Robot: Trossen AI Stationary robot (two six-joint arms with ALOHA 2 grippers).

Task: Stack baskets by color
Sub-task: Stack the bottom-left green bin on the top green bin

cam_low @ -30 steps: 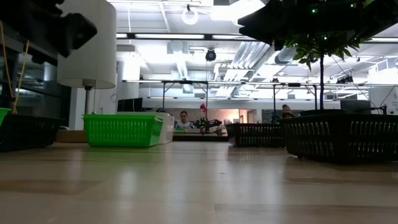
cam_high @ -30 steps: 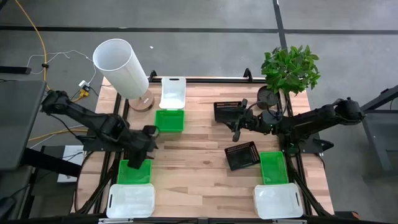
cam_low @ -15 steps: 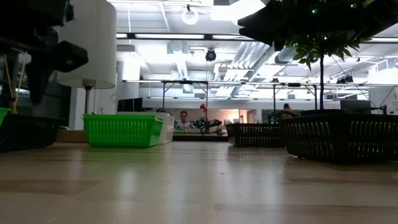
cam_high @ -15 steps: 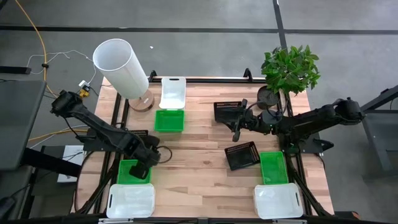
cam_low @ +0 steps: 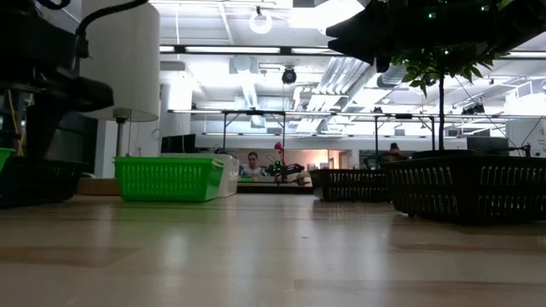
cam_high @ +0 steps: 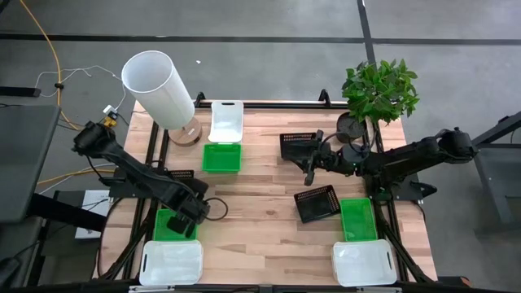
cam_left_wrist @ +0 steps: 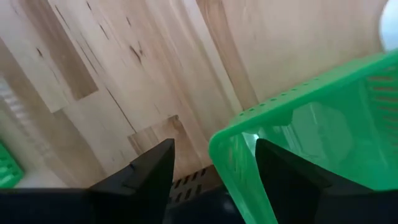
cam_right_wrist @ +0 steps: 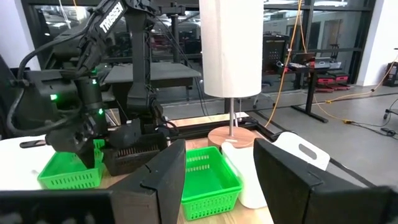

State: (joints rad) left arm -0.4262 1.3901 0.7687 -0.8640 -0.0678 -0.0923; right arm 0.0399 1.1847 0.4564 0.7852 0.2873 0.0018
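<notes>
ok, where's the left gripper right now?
In the high view the left gripper is over the table's near-left side, jaws open astride the corner wall of a bright green plastic basket, just behind a white plastic basket.

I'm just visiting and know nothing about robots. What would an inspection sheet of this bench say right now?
Surface: wooden table, planked.
Job's things: green baskets; white baskets; black baskets, one at the left edge.
Clutter: tall white cylinder; potted plant.
Grippers: left gripper open, straddling a green basket's rim; right gripper open, empty, raised by the far black basket.
Cables: yellow cable and grey wires on the floor.
Surroundings: workshop room; people far behind.
</notes>
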